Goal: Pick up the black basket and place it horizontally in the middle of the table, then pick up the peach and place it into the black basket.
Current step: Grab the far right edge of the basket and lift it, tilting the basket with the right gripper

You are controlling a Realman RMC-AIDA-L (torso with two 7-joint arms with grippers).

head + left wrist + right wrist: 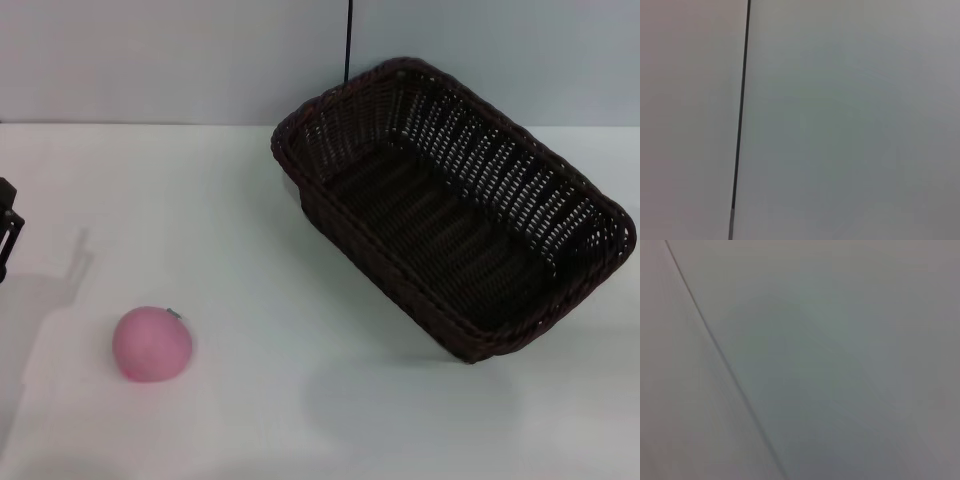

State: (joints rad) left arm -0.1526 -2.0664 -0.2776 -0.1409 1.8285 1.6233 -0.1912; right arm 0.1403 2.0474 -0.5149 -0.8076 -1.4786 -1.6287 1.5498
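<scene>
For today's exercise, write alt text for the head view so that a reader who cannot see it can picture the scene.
A large dark brown-black woven wicker basket sits at an angle, empty, on the right rear of a plain white table. A small round pink peach lies apart from it at the front left. A bit of the left arm's black end effector shows at the left edge.

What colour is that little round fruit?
Matte pink; the peach shows best in the head view.

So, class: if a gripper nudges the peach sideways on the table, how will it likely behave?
The peach looks round like a ball, so it would probably roll rather than slide. The table looks smooth and flat, with nothing beside the fruit to stop it. Its matte skin may grip fairly well.
</scene>
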